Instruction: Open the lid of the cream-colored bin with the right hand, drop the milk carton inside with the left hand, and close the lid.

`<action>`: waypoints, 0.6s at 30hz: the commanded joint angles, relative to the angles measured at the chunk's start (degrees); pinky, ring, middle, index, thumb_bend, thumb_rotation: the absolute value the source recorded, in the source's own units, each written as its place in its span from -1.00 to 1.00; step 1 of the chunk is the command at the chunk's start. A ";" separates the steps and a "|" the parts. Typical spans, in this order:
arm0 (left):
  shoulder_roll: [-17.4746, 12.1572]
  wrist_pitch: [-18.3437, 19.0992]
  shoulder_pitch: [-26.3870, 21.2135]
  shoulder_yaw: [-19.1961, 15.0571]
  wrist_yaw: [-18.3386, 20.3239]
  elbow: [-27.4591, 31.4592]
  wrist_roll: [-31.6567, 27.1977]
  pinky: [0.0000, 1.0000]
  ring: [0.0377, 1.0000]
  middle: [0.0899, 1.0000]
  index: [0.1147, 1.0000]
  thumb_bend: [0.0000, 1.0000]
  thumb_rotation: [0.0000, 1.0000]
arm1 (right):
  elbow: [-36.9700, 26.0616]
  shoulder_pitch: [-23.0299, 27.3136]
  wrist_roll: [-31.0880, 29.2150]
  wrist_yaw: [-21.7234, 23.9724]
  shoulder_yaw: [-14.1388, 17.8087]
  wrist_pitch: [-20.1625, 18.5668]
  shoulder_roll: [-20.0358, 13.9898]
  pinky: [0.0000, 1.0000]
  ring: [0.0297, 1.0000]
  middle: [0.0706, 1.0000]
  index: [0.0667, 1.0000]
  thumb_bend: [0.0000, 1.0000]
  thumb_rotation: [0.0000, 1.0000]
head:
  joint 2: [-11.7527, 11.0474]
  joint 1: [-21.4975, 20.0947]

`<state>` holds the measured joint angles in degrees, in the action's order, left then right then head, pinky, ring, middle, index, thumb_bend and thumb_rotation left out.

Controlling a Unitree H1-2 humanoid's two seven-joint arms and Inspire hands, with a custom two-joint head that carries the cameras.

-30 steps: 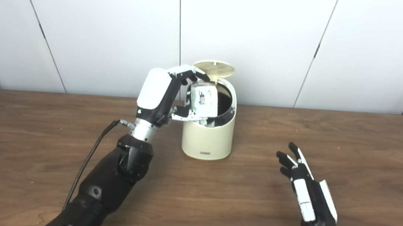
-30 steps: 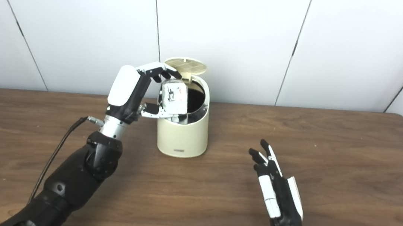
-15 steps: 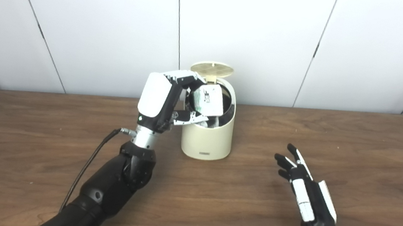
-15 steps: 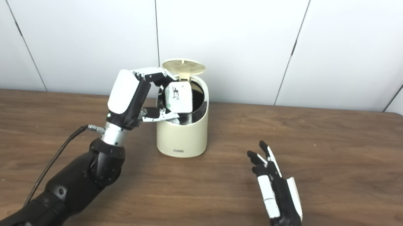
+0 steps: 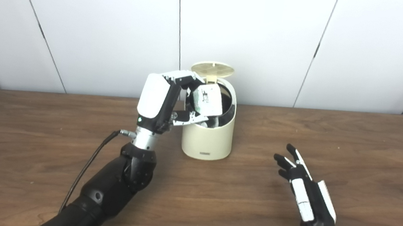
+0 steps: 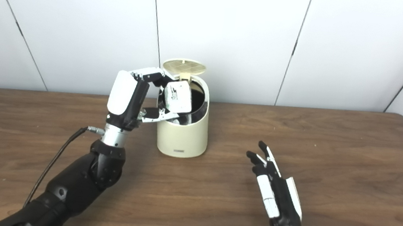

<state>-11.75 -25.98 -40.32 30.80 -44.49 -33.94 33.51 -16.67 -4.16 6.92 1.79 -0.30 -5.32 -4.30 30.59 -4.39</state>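
Left hand pinching tilted milk carton right over open cream-colored bin, lid flipped up behind. Right hand empty, fingers spread, near table, well apart from bin.

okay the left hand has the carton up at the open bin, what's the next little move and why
Probably open the left hand and let go. The milk carton sits tilted over the cream bin's dark mouth, the lid stands up behind it, and the right hand waits open, well clear.
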 commanded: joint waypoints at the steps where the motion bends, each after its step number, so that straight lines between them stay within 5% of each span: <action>1: -0.12 -0.93 -2.76 -0.70 -1.35 1.07 0.46 -0.15 -0.16 -0.14 -0.15 0.01 -1.00 | -2.64 0.80 -0.04 0.09 -0.16 0.38 -0.09 0.77 0.79 0.68 0.88 0.10 1.00 | 0.05 -0.02; 4: 0.26 -0.91 -2.42 -2.26 1.20 0.97 1.57 -0.12 -0.09 -0.07 -0.14 0.03 -0.98 | -2.50 0.82 0.72 -0.18 -0.29 0.72 -0.26 0.76 0.76 0.66 0.86 0.11 1.00 | 0.08 -0.13; 5: 0.42 -0.91 -2.25 -2.82 2.49 1.06 1.28 -0.06 0.00 0.07 -0.02 0.51 -0.95 | -2.46 0.85 0.80 -0.23 -0.29 0.74 -0.25 0.75 0.75 0.65 0.86 0.14 1.00 | 0.08 -0.13; 8: 0.37 -0.88 -1.89 -4.10 8.11 1.73 0.24 0.01 0.09 0.22 0.19 0.92 -0.85 | -2.43 0.83 0.75 -0.19 -0.21 0.60 -0.19 0.72 0.74 0.63 0.85 0.17 1.00 | 0.10 -0.03; 12: 0.67 -0.91 -1.14 -6.01 13.31 2.91 -1.93 0.05 0.16 0.32 0.33 1.00 -0.64 | -3.25 0.75 0.17 0.12 -0.26 -0.16 0.00 0.70 0.69 0.60 0.80 0.13 1.00 | 0.21 -0.09; 18: 1.40 -0.86 -0.53 -8.31 15.79 3.65 -1.37 -0.01 0.10 0.31 0.39 1.00 -0.59 | -3.91 0.81 -0.11 0.34 -0.39 -0.87 -0.04 0.67 0.66 0.57 0.76 0.09 1.00 | 0.29 -0.17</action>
<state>-10.46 -26.10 -39.44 22.98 -29.30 -31.82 31.47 -18.00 -4.19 7.15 2.08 -0.56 -6.44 -4.35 30.85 -4.48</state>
